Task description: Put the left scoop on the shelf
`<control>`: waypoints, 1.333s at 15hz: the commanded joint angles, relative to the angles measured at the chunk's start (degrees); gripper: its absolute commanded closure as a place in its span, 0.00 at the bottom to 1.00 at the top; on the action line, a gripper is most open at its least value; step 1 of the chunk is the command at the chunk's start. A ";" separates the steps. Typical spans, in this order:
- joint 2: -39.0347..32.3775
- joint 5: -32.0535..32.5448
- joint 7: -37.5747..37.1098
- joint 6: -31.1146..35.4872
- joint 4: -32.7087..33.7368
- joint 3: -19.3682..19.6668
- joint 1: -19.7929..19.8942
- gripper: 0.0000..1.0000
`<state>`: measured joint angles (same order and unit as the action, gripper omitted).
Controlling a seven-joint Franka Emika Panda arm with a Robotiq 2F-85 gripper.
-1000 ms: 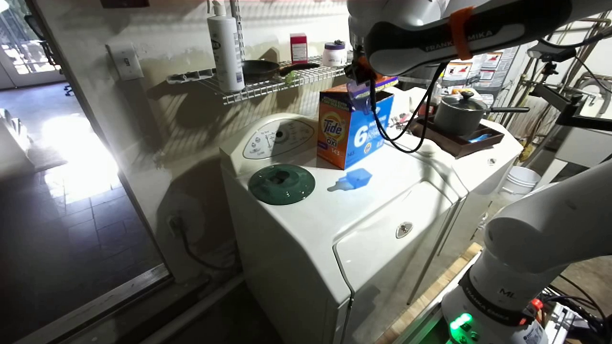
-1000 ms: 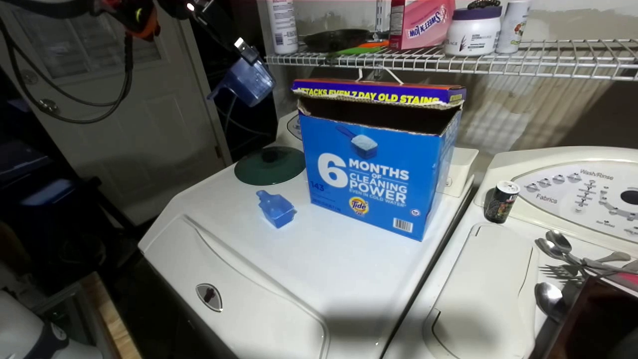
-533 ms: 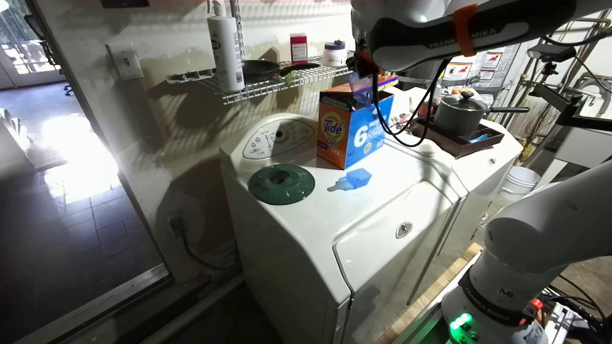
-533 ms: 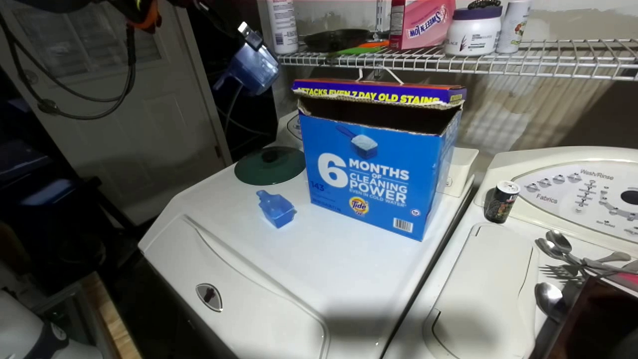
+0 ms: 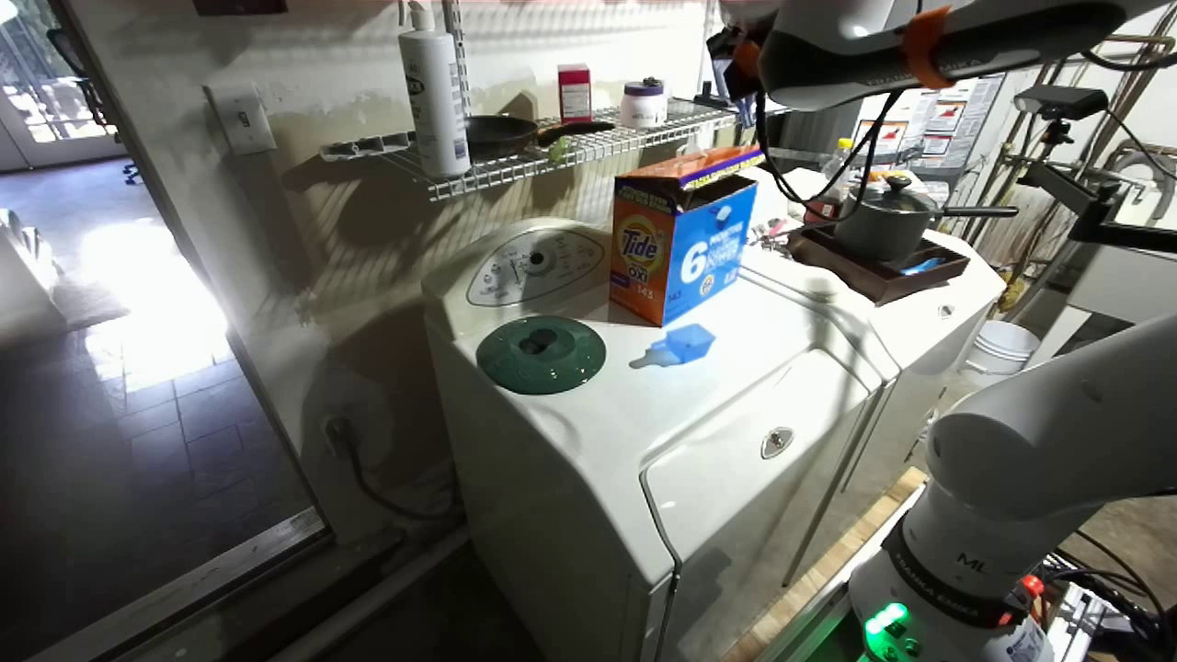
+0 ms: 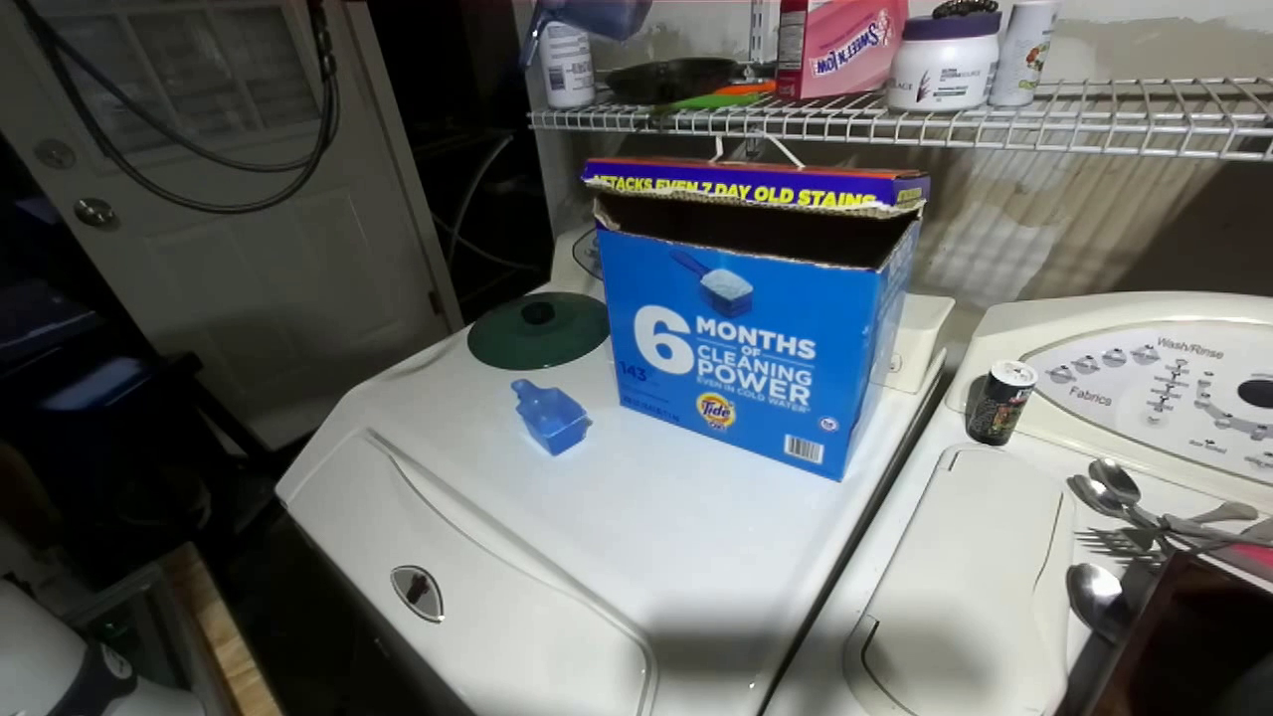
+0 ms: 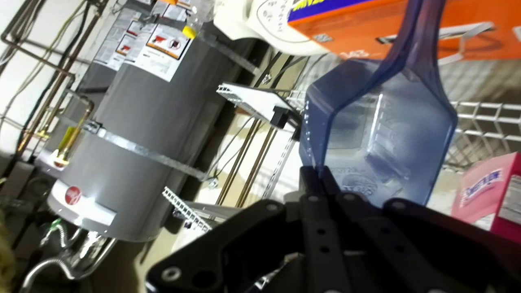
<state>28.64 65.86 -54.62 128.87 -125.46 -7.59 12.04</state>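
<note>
in an exterior view, light [image 5: 152, 294] whitens part of the dark tiled floor [image 5: 198, 446], bright glass panes [image 5: 35, 69] beyond. a light switch [image 5: 241, 119] sits on the pale, blotchy wall [image 5: 322, 64]. in an exterior view, a white door [image 6: 318, 273] is in shadow; the wrist view shows a grey water heater [image 7: 158, 110].

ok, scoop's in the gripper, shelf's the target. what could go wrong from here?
1. Slip: the gripper seems to pinch the scoop by one wall, so a bump could twist or free it.
2. Knock: the white bottle, dark pan and pink box are on the shelf; a tight approach might hit one.
3. Tilt: the shelf is open wire, so the scoop may catch or settle crooked.
</note>
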 commanded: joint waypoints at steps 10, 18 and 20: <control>-4.00 19.63 -17.69 0.39 2.02 7.06 -3.38 0.99; -13.21 28.34 -26.97 2.45 10.62 13.13 -3.83 0.99; -16.23 28.46 -30.00 3.03 13.39 13.86 -4.14 0.99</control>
<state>18.10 91.73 -79.32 130.63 -117.75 4.55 9.28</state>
